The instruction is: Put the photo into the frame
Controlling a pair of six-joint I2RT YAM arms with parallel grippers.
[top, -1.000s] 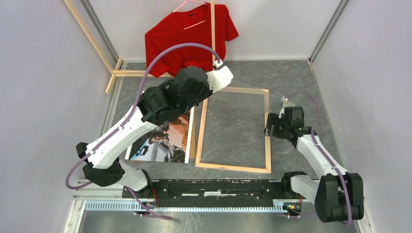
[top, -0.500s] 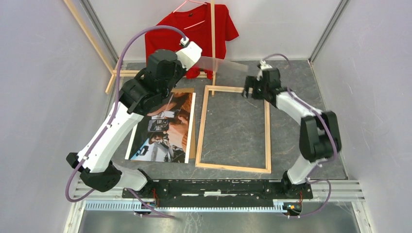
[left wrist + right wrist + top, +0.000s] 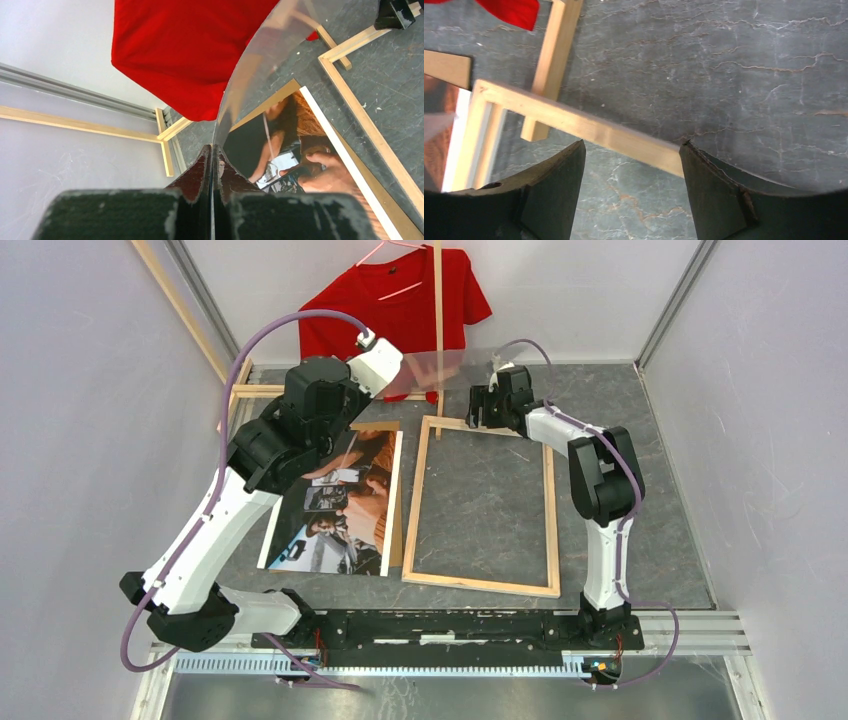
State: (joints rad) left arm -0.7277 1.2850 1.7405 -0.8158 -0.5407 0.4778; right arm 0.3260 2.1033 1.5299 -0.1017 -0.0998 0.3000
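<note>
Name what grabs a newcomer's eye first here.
The red T-shirt hanging at the back wall stands out most. In front of it the left pincer is shut on a clear sheet held up. On the table the photo lies left of the frame, with the open right pincer over its far rail.

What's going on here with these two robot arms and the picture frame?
The left hand is shut on a clear sheet, which bends as it is held up over the far side of the table. The right hand is open over the far rail of the frame, which lies flat and empty. The photo lies face up to the frame's left, not yet inside it.
</note>
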